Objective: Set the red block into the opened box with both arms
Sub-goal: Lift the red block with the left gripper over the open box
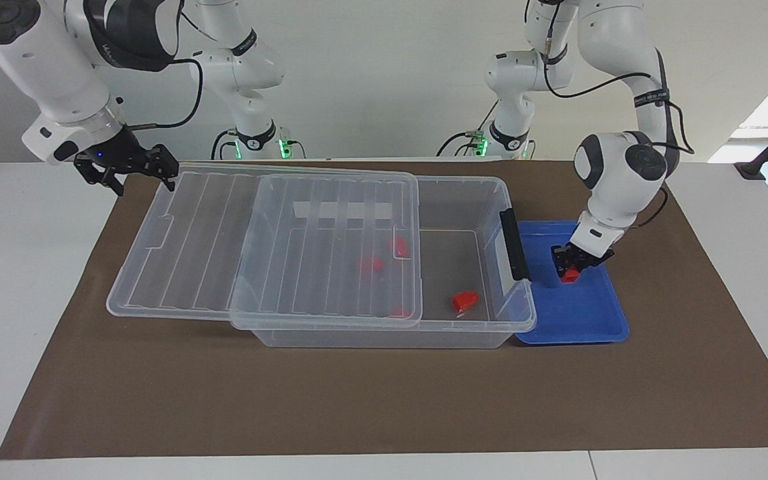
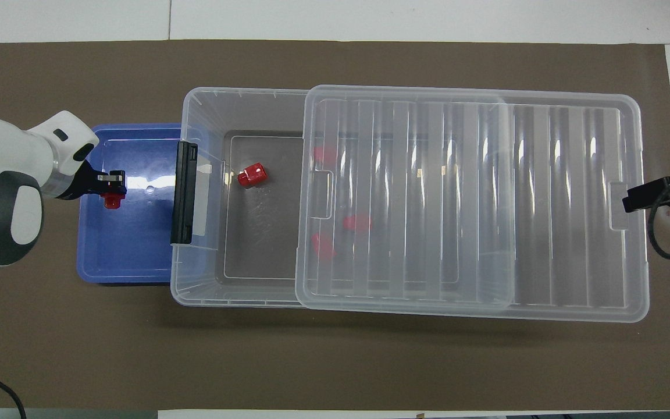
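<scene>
The red block (image 1: 570,274) hangs in the clamped fingers of the left end effector (image 1: 571,264), lifted just above the blue tray (image 1: 584,313) at the left arm's end of the bench (image 1: 371,400). The tray sits right beside the box (image 1: 477,200), at the end that carries the black latch handle (image 1: 514,244). The box is partly uncovered: its ribbed clear lid (image 1: 224,240) lies slid toward the right arm's end, overhanging that end of the box and leaving the part next to the handle exposed. In that exposed part another red block (image 1: 465,301) lies on the box floor, and more red blocks (image 1: 371,264) show dimly through the lid. The right end effector (image 1: 127,167) hangs in the air at the lid's overhanging end, toward the right arm's end of the bench, its fingers spread apart with nothing between them. A brown mat (image 1: 384,393) covers the bench under the box and tray
</scene>
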`<state>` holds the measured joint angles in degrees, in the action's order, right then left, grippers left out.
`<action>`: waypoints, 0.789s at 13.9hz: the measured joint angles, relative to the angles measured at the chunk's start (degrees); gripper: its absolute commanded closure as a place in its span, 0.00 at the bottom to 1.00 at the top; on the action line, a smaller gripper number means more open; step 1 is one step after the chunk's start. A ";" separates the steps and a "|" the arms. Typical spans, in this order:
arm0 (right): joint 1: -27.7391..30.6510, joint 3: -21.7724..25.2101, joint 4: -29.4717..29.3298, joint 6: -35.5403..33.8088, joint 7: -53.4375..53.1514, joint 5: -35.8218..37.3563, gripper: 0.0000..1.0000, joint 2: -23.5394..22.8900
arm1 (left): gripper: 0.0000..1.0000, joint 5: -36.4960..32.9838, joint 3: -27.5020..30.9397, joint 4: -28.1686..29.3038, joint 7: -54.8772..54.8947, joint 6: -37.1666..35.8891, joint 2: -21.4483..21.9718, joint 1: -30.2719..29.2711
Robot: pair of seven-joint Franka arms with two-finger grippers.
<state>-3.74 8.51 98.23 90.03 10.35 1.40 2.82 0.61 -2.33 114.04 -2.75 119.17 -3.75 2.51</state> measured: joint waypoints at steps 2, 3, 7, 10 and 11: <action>-0.28 0.00 0.03 0.01 -0.70 0.00 0.00 -0.01 | 1.00 0.00 -0.44 -3.89 -0.03 -5.17 1.74 0.13; -0.29 0.01 0.03 0.05 -1.73 0.00 0.00 -0.02 | 1.00 0.02 -0.86 -5.10 -0.08 -6.39 2.37 0.29; -0.29 0.03 0.03 0.10 -3.69 0.00 0.00 -0.17 | 1.00 0.02 -2.30 -6.11 -9.23 -7.14 3.09 6.21; -0.26 0.10 -0.25 0.10 -3.88 0.00 0.00 -0.51 | 1.00 0.02 -2.60 -6.35 -16.32 -7.08 3.09 11.78; -0.26 0.14 -0.48 0.10 -3.88 0.00 0.00 -0.71 | 1.00 0.02 -2.65 -6.40 -18.10 -7.07 3.09 13.25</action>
<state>-4.00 8.66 97.75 90.13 6.47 1.40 2.11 0.63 -4.98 107.64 -20.85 112.09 -0.66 15.76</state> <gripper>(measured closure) 0.000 0.656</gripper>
